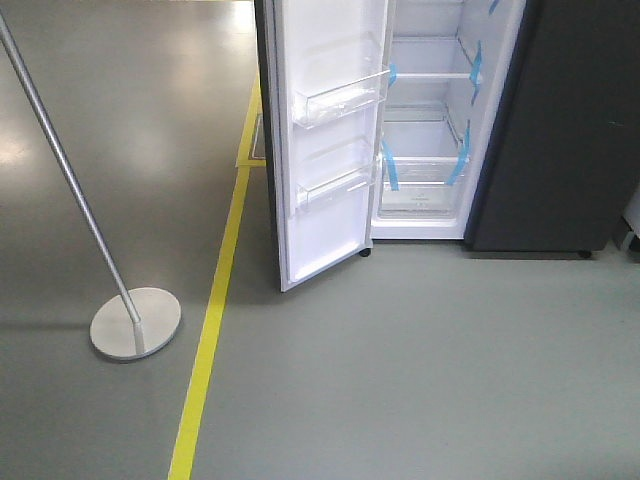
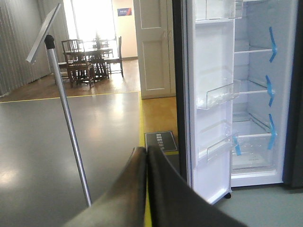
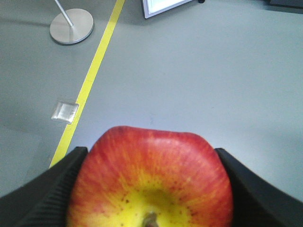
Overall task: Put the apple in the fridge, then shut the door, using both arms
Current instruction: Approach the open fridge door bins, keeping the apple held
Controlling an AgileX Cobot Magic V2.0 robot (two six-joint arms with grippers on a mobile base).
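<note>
The red and yellow apple (image 3: 151,179) fills the bottom of the right wrist view, stem dimple toward the camera, with my right gripper (image 3: 150,163) shut on it above the grey floor. The dark grey fridge (image 1: 560,120) stands ahead with its door (image 1: 325,130) swung wide open, white inside with clear bins. In the left wrist view the fridge (image 2: 253,94) and the door (image 2: 210,94) are at the right. My left gripper (image 2: 146,151) is shut and empty, its fingers pressed together, to the left of the door. Neither gripper shows in the front view.
A metal pole on a round base (image 1: 135,322) stands on the floor to the left. A yellow floor line (image 1: 212,330) runs toward the fridge. A small metal floor plate (image 3: 65,112) lies by the line. A dark floor sign (image 2: 161,141) sits near the door's hinge side.
</note>
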